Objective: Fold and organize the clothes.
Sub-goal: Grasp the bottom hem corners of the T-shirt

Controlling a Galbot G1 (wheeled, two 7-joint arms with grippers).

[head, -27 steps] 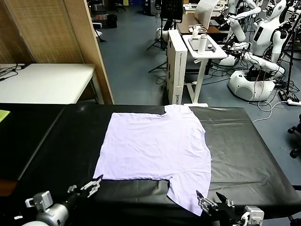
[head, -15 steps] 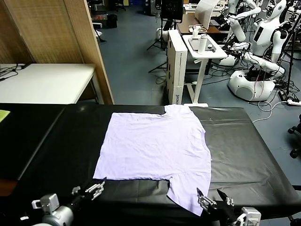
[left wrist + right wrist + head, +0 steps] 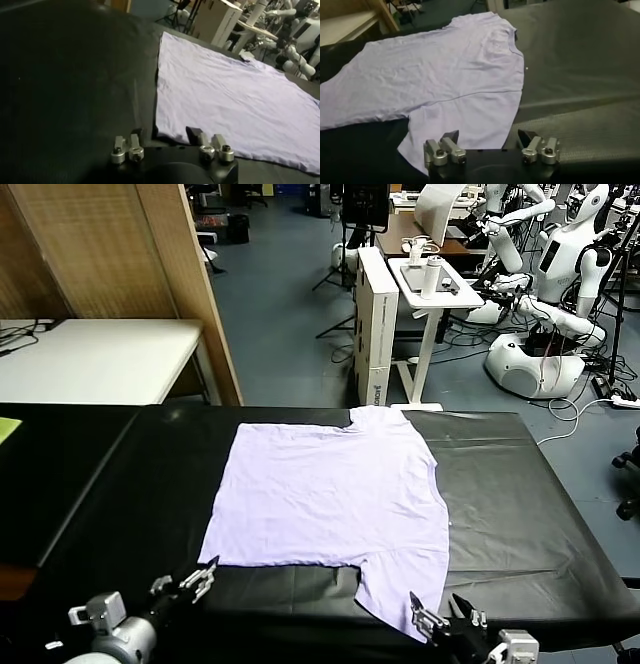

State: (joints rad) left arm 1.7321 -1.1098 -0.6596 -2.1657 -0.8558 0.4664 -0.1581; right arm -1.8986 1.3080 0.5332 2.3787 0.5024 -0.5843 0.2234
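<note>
T-shirt lying flat and unfolded on the black bench; folding not yet begun. Left tool and right tool hovering at its near edge, jaws apart, gripping nothing.

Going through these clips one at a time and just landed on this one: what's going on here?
A two-armed robot is set to fold a light lavender T-shirt that lies spread flat on a black table. Nothing is gripped yet. The left gripper hovers open just off the shirt's near left corner, and the right gripper is open at the end of the near sleeve, at the table's front edge. The shirt looks unfolded so far.
</note>
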